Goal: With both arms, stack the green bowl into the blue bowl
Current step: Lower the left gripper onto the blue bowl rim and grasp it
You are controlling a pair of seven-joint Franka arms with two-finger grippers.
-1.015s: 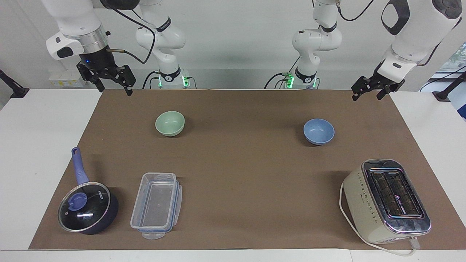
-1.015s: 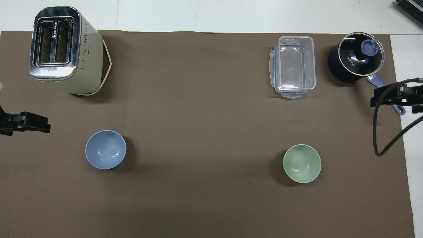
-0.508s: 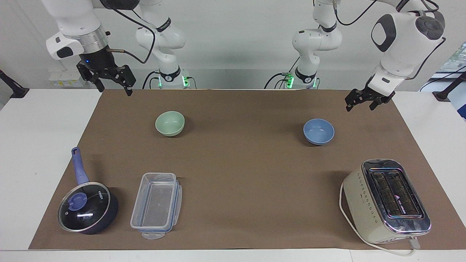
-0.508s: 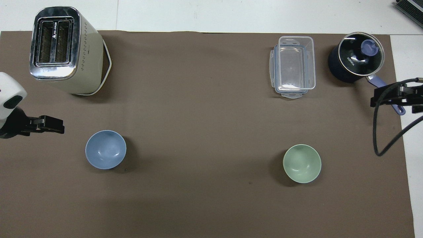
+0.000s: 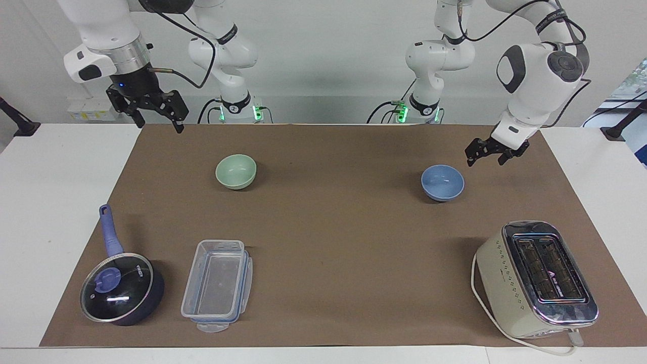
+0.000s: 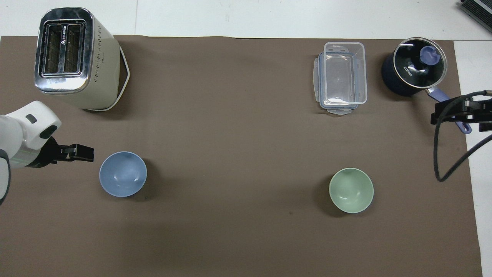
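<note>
The pale green bowl (image 5: 236,171) (image 6: 351,190) stands upright on the brown mat toward the right arm's end of the table. The blue bowl (image 5: 443,182) (image 6: 123,174) stands upright toward the left arm's end. Both bowls hold nothing. My left gripper (image 5: 484,161) (image 6: 89,153) hangs open in the air just beside the blue bowl, on its left-arm side, not touching it. My right gripper (image 5: 159,125) (image 6: 436,114) waits open, high over the mat's edge at its own end, well apart from the green bowl.
A cream toaster (image 5: 536,278) (image 6: 73,57) with a cord stands farther from the robots than the blue bowl. A clear plastic container (image 5: 217,285) (image 6: 342,77) and a dark blue lidded saucepan (image 5: 121,288) (image 6: 413,71) sit farther out than the green bowl.
The left arm has swung in from the table's end and come lower, bringing its open gripper close beside the blue bowl. The right arm and both bowls have not moved.
</note>
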